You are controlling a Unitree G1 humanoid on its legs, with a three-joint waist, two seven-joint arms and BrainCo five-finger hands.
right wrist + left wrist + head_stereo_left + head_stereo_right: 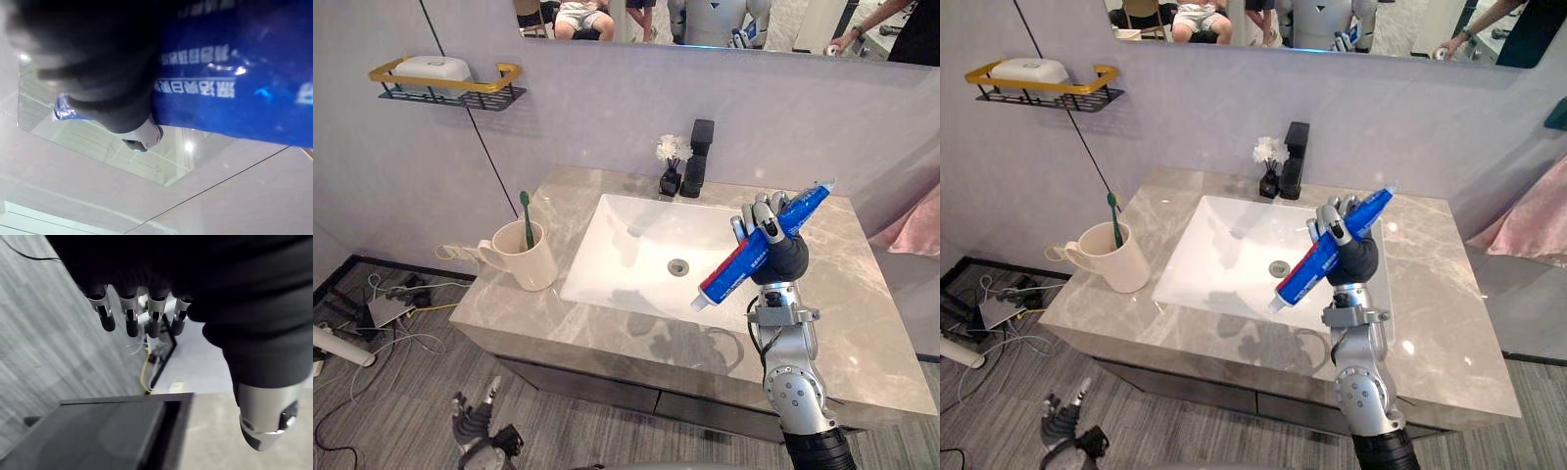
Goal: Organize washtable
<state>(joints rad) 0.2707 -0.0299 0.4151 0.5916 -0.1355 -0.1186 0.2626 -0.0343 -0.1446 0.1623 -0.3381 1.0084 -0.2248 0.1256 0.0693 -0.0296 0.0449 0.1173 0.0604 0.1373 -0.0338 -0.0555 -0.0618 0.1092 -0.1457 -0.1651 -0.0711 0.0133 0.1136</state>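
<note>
The right hand point(781, 257) is raised above the counter point(862, 323), its fingers point(753, 217) and thumb curled round a blue tube point(759, 250) of toothpaste, gripping it near the middle. The tube's long axis runs on a slant. Its white end point(700, 304) points down, toward the robot and to the hand's left. The other end rises up and away to the hand's right. Seen from the right wrist, the tube's blue side lies against the palm.

The sink point(636, 245) lies just below and left of this hand. The faucet point(697, 157) and a small vase point(672, 168) stand beyond it, at the wall. Well to its left a cup point(524, 257) holds a green toothbrush point(526, 217).

The left hand point(475, 426) hangs beside the cabinet, at about the counter's height, with its fingers point(127, 316) straight and holding nothing.
</note>
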